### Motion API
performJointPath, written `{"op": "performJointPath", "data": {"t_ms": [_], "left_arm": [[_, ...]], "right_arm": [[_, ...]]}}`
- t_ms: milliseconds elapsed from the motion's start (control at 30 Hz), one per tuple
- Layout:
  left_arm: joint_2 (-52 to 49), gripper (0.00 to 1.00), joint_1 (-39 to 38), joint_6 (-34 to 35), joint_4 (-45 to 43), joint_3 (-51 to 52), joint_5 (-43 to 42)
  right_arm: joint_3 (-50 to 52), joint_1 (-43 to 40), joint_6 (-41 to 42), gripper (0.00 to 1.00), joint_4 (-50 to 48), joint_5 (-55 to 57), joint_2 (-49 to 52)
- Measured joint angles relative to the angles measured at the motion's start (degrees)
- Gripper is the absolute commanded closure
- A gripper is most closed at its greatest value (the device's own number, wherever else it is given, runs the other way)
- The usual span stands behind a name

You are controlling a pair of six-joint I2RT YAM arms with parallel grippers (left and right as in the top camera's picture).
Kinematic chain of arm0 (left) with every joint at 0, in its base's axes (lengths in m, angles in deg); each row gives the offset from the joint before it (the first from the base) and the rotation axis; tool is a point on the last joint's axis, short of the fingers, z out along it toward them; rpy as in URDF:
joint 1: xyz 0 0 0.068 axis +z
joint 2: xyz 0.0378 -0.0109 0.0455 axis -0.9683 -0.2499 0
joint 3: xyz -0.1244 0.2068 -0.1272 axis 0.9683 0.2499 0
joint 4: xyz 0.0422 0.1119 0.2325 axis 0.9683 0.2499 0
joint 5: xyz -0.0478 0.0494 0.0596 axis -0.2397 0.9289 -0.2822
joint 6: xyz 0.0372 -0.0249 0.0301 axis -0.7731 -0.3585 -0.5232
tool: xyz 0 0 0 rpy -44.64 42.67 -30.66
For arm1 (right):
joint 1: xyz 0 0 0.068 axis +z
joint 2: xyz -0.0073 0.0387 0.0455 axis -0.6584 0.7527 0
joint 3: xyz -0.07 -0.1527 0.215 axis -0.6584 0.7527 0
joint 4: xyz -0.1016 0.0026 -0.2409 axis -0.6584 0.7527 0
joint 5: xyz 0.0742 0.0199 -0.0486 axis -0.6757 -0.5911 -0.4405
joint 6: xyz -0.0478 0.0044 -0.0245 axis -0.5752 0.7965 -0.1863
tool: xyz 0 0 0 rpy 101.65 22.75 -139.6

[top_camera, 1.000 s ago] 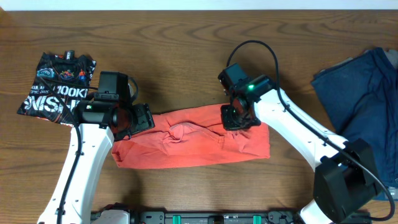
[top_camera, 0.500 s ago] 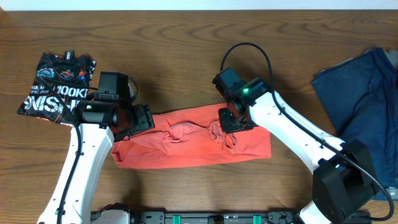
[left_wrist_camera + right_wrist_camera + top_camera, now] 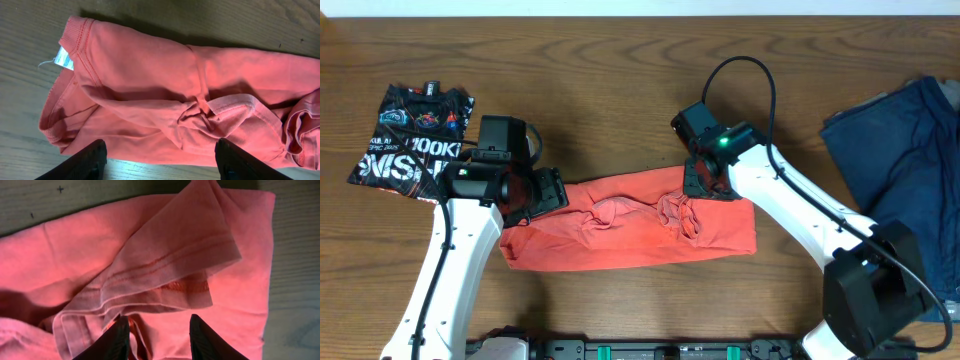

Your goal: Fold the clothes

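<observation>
At the middle of the wooden table (image 3: pixel 620 80), the coral-red T-shirt (image 3: pixel 630 228) lies as a long rumpled band running left to right, with one arm at each end of it. From overhead, the small black graphic-print tee (image 3: pixel 415 140) sits near the far left corner, well apart from the red shirt, and the navy-blue garment (image 3: pixel 910 170) spreads along the right edge. Neither appears in the wrist views.

The left wrist camera shows what the overhead view hides under the arm: the shirt's double-stitched hem (image 3: pixel 75 36) and a small white label (image 3: pixel 64 57) sticking out from under it, its print too small to read. The left gripper (image 3: pixel 160 160) hangs over that end with its jaws spread wide and nothing between them.

The right wrist camera shows a turned-over flap with a double-stitched hem (image 3: pixel 170 265) lying on the shirt's other end. The right gripper (image 3: pixel 159 332) is just above it, its jaws partly apart with loose cloth showing in the gap and no fold pinched.

The only writing is on the black tee: large white block letters, partly creased, reading roughly "HOOK", with a second row cut off by the fold
</observation>
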Motion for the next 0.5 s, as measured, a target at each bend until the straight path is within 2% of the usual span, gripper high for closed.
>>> {"op": "performJointPath", "data": {"t_ms": [400, 500], "left_arm": [[0.0, 0.29, 0.0, 0.0, 0.1, 0.0, 0.0], [0.0, 0.29, 0.0, 0.0, 0.2, 0.0, 0.0]], "right_arm": [[0.4, -3.1, 6.8, 0.62, -2.1, 1.7, 5.3], [0.4, -4.3, 7.3, 0.71, -2.8, 1.9, 5.8]]}}
